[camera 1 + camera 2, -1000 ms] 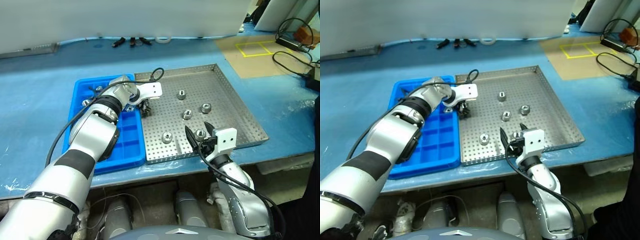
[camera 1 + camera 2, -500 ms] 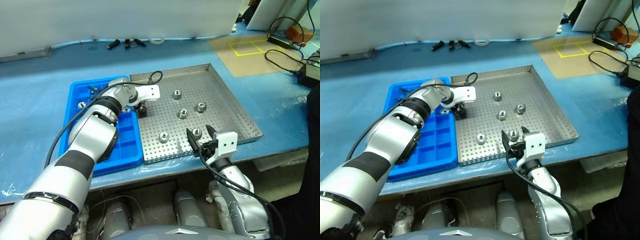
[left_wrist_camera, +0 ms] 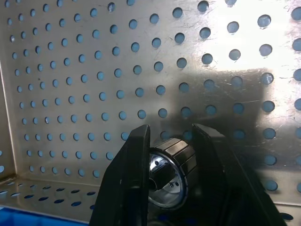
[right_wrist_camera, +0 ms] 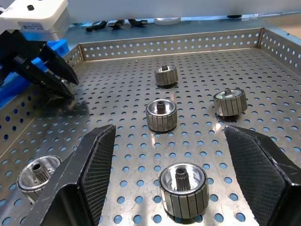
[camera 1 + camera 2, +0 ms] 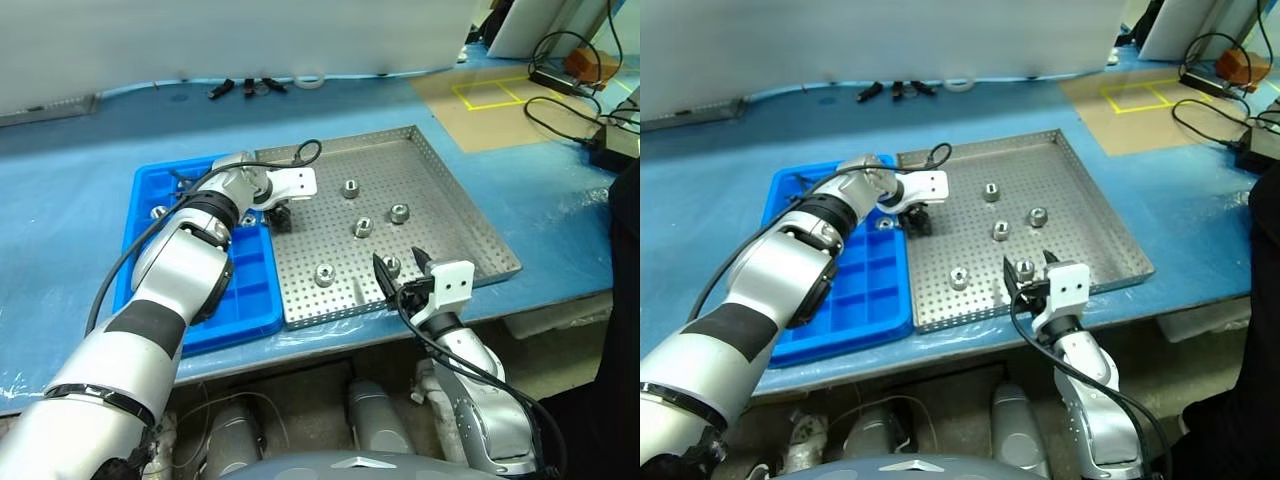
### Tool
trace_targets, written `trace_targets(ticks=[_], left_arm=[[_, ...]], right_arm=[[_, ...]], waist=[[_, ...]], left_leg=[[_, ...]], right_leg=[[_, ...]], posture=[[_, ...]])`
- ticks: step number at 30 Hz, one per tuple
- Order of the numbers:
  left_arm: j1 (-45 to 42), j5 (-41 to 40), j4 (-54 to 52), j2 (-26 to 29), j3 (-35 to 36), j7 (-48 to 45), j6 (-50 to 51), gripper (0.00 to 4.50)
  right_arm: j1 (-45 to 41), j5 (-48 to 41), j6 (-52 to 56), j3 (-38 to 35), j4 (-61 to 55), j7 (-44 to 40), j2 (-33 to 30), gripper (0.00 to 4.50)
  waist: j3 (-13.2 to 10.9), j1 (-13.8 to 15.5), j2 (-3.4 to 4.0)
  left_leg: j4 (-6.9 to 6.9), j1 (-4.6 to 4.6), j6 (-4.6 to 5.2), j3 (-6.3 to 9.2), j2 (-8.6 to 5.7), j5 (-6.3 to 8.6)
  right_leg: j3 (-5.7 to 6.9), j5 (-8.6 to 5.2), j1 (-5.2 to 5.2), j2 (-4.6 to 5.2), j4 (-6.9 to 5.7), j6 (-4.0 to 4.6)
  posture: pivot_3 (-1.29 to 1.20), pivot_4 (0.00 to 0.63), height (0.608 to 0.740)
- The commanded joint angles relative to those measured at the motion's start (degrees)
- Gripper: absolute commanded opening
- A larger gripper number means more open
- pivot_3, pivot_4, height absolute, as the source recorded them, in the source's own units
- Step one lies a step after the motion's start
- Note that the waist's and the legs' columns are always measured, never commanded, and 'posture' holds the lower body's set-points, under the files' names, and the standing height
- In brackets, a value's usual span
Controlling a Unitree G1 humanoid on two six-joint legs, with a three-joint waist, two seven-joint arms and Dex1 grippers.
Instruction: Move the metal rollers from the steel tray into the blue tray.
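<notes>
Over the steel tray's (image 5: 470,225) left edge, right beside the blue tray (image 5: 250,290), the left gripper (image 5: 279,215) points down at the perforated floor, its two black fingers (image 3: 126,174) clamped on one roller (image 3: 170,172). Held roller and fingertips sit just above the steel tray's floor, near its low side wall. Five more rollers lie loose on the steel tray: one (image 5: 350,187) toward the far rim, one (image 5: 399,212) right of middle, one (image 5: 362,227) near the middle, one (image 5: 324,274) toward the near rim, and one (image 5: 391,265) by the near rim. That last roller sits just ahead of the right gripper (image 5: 402,273), which hovers at the steel tray's near rim with its fingers (image 4: 96,162) spread wide and nothing between them. At least two rollers (image 5: 159,212) rest in the blue tray's compartments along its far end, left of the steel tray.
</notes>
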State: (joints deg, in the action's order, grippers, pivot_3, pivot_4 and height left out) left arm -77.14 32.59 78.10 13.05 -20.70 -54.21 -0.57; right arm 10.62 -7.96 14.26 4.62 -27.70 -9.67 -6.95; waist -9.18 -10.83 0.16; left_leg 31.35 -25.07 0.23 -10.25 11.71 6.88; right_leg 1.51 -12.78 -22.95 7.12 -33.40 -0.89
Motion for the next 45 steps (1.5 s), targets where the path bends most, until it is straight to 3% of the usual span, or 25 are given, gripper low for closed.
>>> trace_targets(ticks=[1, 31, 37, 42, 45], left_arm=[[1.63, -0.15, 1.41, 0.63, -0.18, -1.66, -0.33, 0.94], [-7.33, -18.21, -0.62, 3.71, 17.09, -15.61, 2.46, 0.94], [-9.15, -18.69, -0.92, 5.49, 17.56, -13.66, 0.89, 0.94], [-9.61, -12.14, -0.67, 8.24, 11.46, -7.11, -3.97, 0.94], [-10.34, -15.06, -1.29, 8.51, 12.92, -15.9, -5.72, 0.94]], right_arm=[[-0.43, 0.06, -0.3, -0.22, -1.89, 0.41, 0.25, 3.91], [-3.68, 0.64, -0.56, 1.64, 0.22, 1.36, 2.22, 3.91], [-3.64, 0.65, -0.53, 2.23, 0.47, 1.18, 2.25, 3.91], [-3.43, 0.79, -1.59, 2.52, 1.54, 1.04, 2.28, 3.91], [-3.02, 0.8, -2.32, 2.51, 1.95, 1.17, 2.47, 3.91]], waist=[[0.0, -0.38, 0.0], [-0.2, -0.63, -0.19], [-0.21, -0.55, -0.17], [-0.23, -0.56, -0.17], [-0.24, -0.46, -0.17]], left_leg=[[0.0, 0.0, 0.0, 0.0, 0.0, 0.0], [0.01, -0.19, 0.04, 0.0, -0.01, 0.0], [0.0, -0.16, 0.03, 0.0, 0.01, 0.01], [0.02, -0.16, 0.02, 0.0, 0.01, 0.01], [0.01, -0.17, 0.02, 0.0, 0.01, 0.01]], right_leg=[[0.0, 0.0, 0.0, 0.0, 0.0, 0.0], [0.02, 0.0, -0.13, 0.05, -0.01, 0.01], [0.02, 0.0, -0.13, 0.03, -0.02, 0.02], [0.02, 0.0, -0.12, 0.03, -0.04, 0.01], [0.02, 0.0, -0.13, 0.03, -0.04, 0.01]], posture=[[-0.61, 0.15, 0.74], [-0.58, 0.15, 0.74], [-0.57, 0.15, 0.74], [-0.56, 0.15, 0.74], [-0.57, 0.15, 0.74]])
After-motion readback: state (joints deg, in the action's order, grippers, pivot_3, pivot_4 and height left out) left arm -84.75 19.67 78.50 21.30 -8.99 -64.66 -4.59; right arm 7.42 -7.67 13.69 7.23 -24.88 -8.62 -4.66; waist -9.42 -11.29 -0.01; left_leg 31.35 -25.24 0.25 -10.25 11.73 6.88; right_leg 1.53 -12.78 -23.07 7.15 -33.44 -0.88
